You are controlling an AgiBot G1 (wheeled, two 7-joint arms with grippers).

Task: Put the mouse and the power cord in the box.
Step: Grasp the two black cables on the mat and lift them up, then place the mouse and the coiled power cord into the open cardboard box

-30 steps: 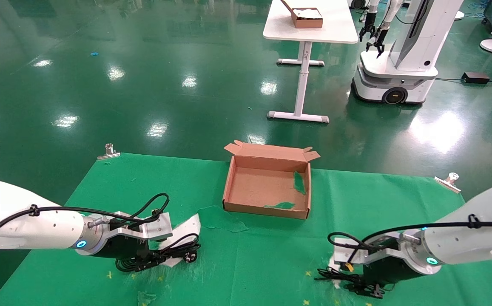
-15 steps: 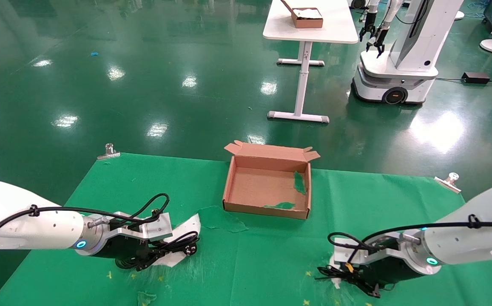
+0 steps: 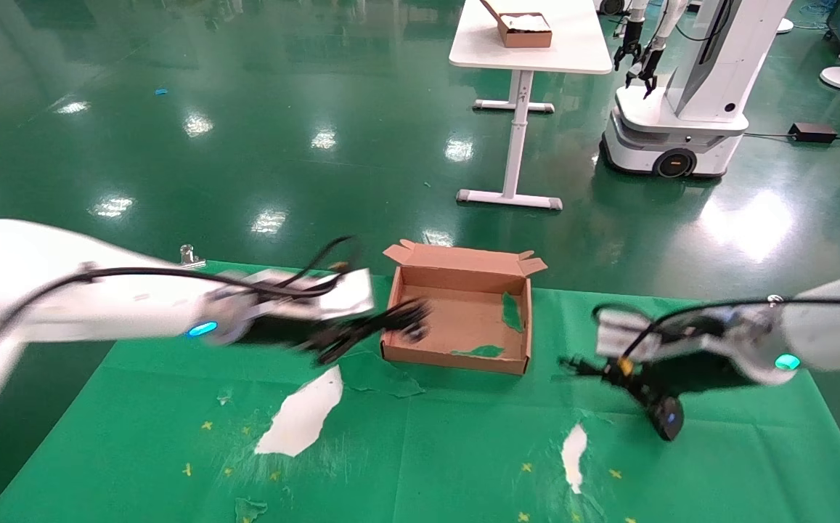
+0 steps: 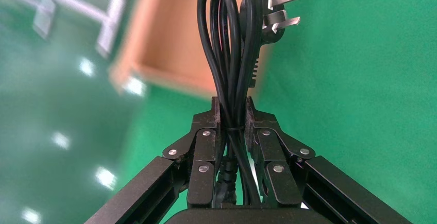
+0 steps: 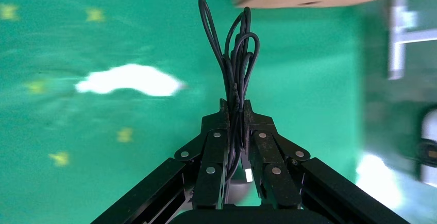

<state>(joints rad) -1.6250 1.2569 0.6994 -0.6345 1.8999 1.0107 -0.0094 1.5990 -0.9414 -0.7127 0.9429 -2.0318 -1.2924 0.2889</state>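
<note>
The box [image 3: 454, 360] stands open at the middle of the green cloth, with green scraps inside. My left gripper [image 3: 353, 334] hangs just left of the box, shut on the power cord [image 3: 399, 321]. The cord's loop and plug reach over the box's left wall. In the left wrist view the power cord [image 4: 229, 44] runs out between the fingers, plug [image 4: 271, 15] at its end, with the box [image 4: 170, 44] beyond. My right gripper [image 3: 610, 369], right of the box, is shut on the mouse's bundled thin cable [image 5: 234, 64]. The mouse [image 3: 668, 423] dangles below it, above the cloth.
Two white bare patches [image 3: 303, 418] [image 3: 573, 447] show where the cloth is torn. Metal clips [image 3: 186, 258] [image 3: 768, 305] hold the cloth's far corners. Beyond, on the green floor, stand a white table [image 3: 528, 54] with a smaller brown box [image 3: 525, 30] and another robot [image 3: 688, 94].
Both arms have risen off the cloth and swung toward the box. The left carried the power cord up to the box's left wall. The right lifted the mouse by its cable.
</note>
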